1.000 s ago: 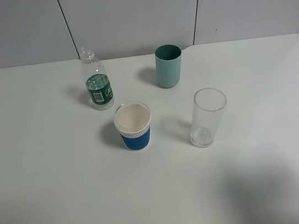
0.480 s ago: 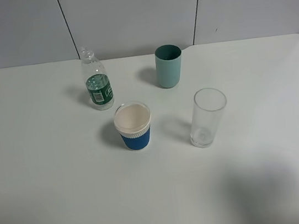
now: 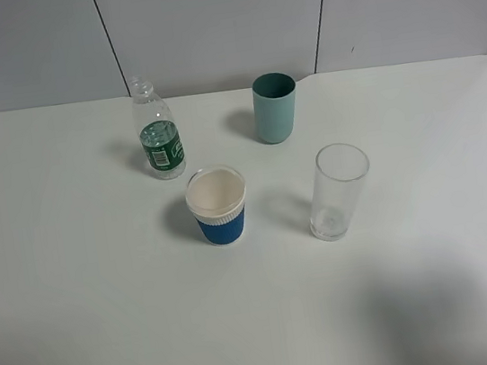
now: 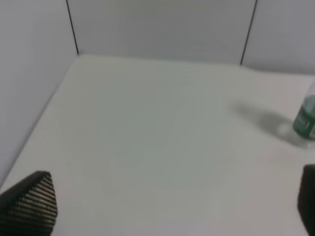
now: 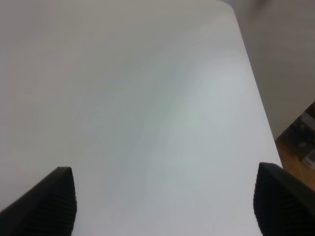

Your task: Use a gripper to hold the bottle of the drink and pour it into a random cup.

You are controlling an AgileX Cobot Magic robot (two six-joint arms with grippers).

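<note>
The white surface (image 3: 79, 305) takes up nearly the whole exterior view and carries four upright vessels, set well apart from one another, which reads as deliberate: each has open room around it so a hand can close on one without knocking its neighbour. Taking the white cup with a blue sleeve (image 3: 219, 206) as the centre of the group, the bottle of the drink (image 3: 157, 129) stands at about eleven o'clock, the teal cup (image 3: 275, 106) at about one o'clock, and the clear glass tumbler (image 3: 338, 190) at three o'clock. The bottle appears to have no cap on its narrow neck, which would suit pouring straight away, and clear liquid fills it to about the green label band. Neither arm shows in the exterior view. The left hand (image 4: 172, 209) is released, its two dark fingertips (image 4: 32, 201) spread to the far edges of its own wrist view with nothing between them; the bottle (image 4: 307, 118) sits at the edge of that view, well off from the hand. The right hand (image 5: 165, 199) is likewise spread wide and holds nothing, over bare surface near the far corner. The reach toward the bottle has, by my judgement, just begun.
</note>
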